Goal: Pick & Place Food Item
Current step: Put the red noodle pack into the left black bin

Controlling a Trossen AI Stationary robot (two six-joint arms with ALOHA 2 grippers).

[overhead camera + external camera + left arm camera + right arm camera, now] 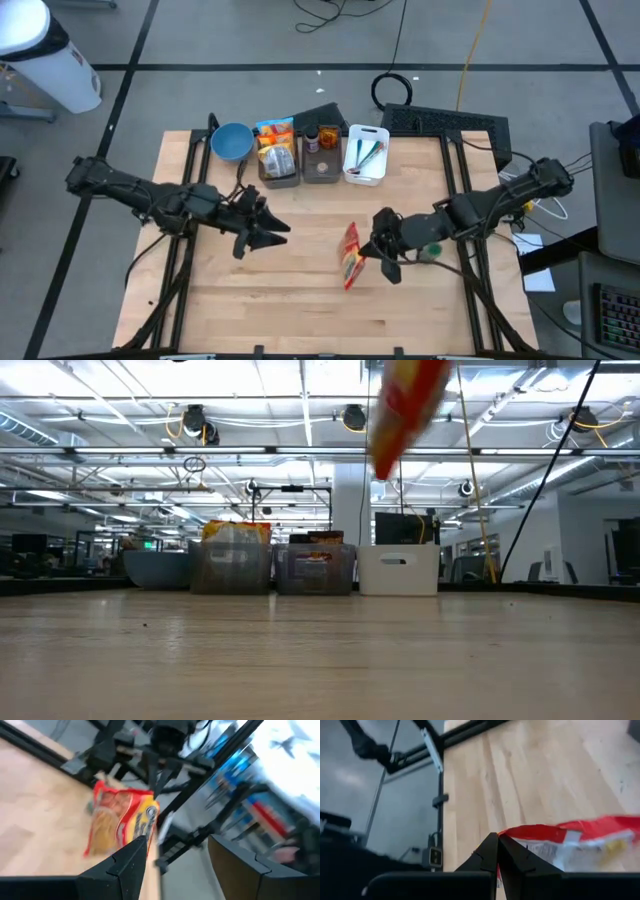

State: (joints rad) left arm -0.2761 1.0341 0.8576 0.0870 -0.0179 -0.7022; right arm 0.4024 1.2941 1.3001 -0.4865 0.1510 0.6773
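Right gripper [378, 247], high view: fingers clamped on snack bag [350, 256], held over table [300, 300] centre-right; left gripper [262, 228] moving apart, part-open, empty. Low view: bag [405, 405] is seen lifted clear. Wrist views: thin edge-pinch is shown; slow transfer toward bins [280, 160] is advised, w/o jerks.

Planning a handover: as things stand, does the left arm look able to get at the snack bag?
Probably yes. The left hand is open and points at the snack bag, with only bare table between them. The right hand is shut on the bag's edge, holding it above the table.
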